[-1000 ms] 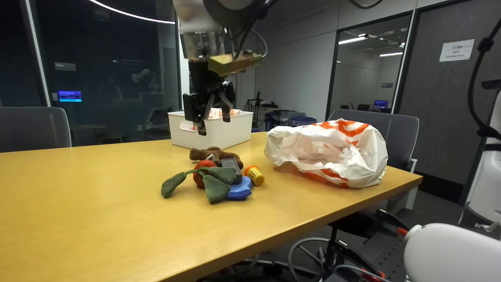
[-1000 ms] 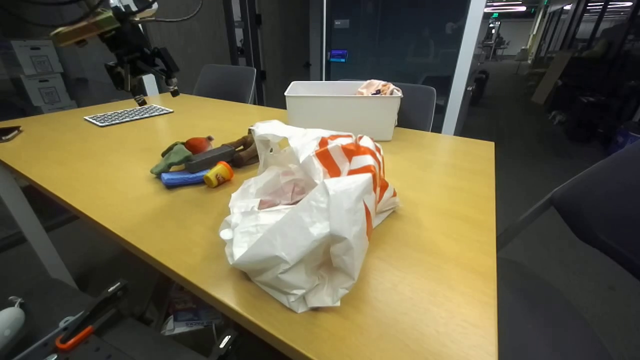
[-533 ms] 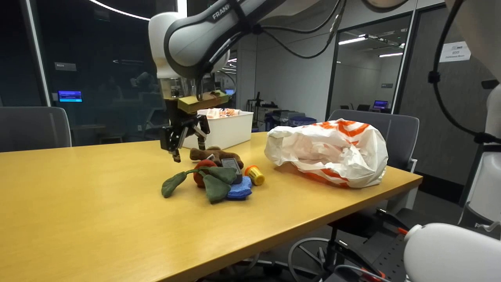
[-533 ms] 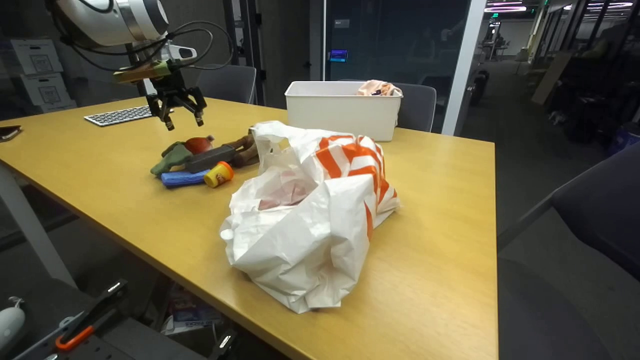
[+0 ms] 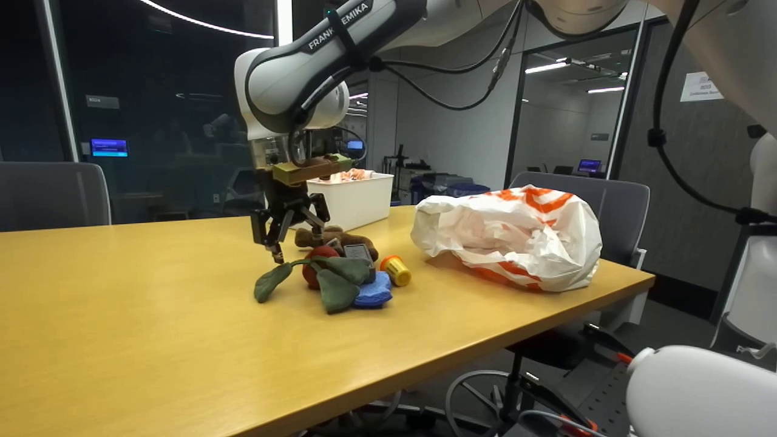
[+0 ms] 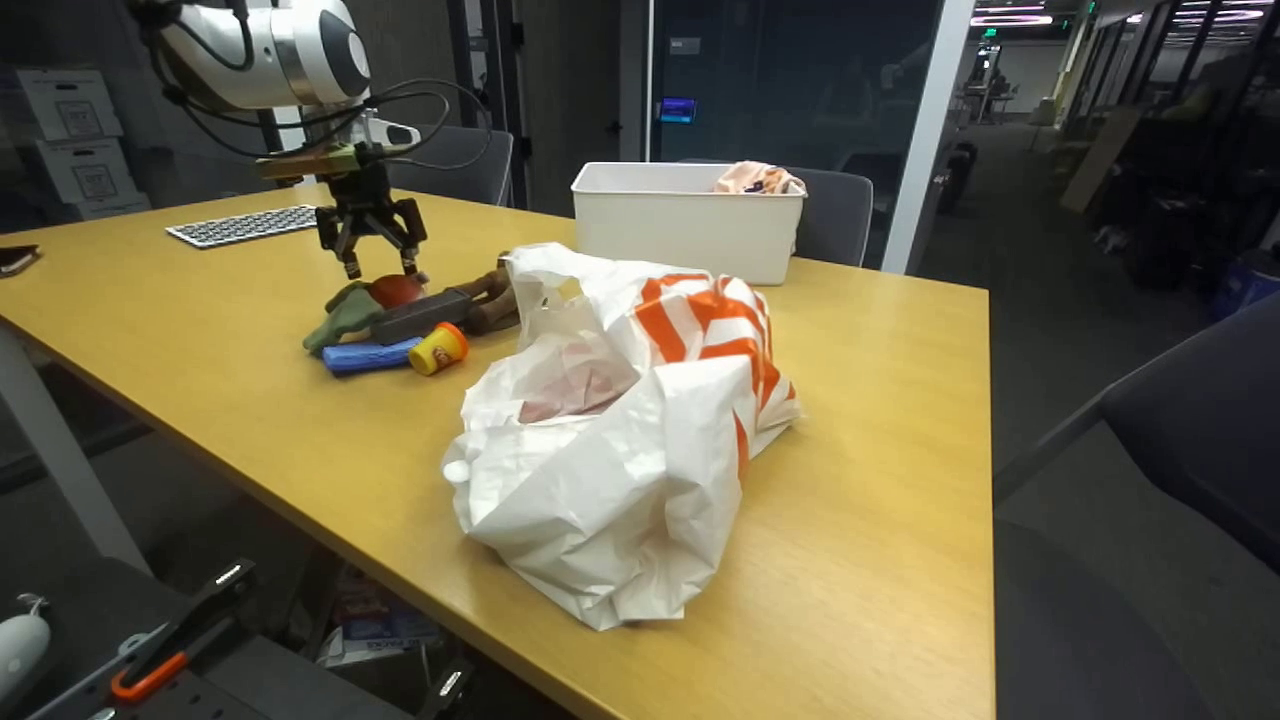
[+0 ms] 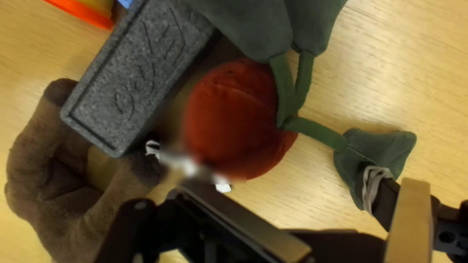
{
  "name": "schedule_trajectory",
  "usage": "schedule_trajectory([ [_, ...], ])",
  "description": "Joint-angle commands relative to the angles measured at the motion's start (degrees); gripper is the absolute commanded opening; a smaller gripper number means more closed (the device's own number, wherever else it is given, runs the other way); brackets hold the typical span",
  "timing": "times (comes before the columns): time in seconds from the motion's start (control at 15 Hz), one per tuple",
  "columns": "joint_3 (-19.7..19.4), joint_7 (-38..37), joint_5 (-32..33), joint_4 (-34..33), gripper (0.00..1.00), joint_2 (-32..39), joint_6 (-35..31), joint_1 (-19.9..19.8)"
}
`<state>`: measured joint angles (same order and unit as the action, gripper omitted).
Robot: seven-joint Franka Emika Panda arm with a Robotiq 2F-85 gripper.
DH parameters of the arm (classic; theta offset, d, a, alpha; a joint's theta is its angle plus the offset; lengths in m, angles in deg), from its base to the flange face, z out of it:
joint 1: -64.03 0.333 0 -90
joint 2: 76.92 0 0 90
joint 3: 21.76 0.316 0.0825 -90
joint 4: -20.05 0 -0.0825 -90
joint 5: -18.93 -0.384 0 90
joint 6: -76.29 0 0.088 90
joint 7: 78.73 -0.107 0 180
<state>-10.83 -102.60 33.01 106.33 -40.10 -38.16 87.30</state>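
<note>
My gripper (image 5: 298, 249) is open and empty, pointing down just above a red plush fruit (image 7: 234, 120) with green cloth leaves (image 7: 380, 153). In the wrist view, the fingers (image 7: 278, 175) are spread apart. The right fingertip overlaps one leaf; contact cannot be told. The other fingertip is blurred near the fruit's lower left side. In an exterior view the gripper (image 6: 382, 268) is right over the fruit (image 6: 397, 290). A grey block with scratched marks (image 7: 142, 69) lies beside the fruit. A brown plush toy (image 7: 40, 182) is next to the block.
A blue sponge (image 5: 373, 291) and a yellow tub with an orange lid (image 5: 397, 271) lie by the block. A crumpled white and orange plastic bag (image 6: 620, 430) and a white bin with cloth inside (image 6: 685, 225) stand nearby. A keyboard (image 6: 240, 228) lies farther off.
My gripper has come down from high up to just above the red fruit, mostly in the first half second, then slightly lower. It stays open. The objects show no clear movement.
</note>
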Motion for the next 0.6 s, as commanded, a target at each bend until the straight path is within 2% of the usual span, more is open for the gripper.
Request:
schedule_trajectory([
  [0.0,-1.87,0.23,-1.15,0.56,1.0,-1.77,4.76,1.59],
  [0.13,-0.36,3.22,-4.14,2.24,1.0,-2.39,3.3,-0.23],
  [0.47,-1.78,1.28,-5.92,5.8,1.0,-4.39,3.75,-0.44],
  [0.53,-2.21,1.07,-5.34,6.52,0.94,-4.68,3.73,-0.45],
])
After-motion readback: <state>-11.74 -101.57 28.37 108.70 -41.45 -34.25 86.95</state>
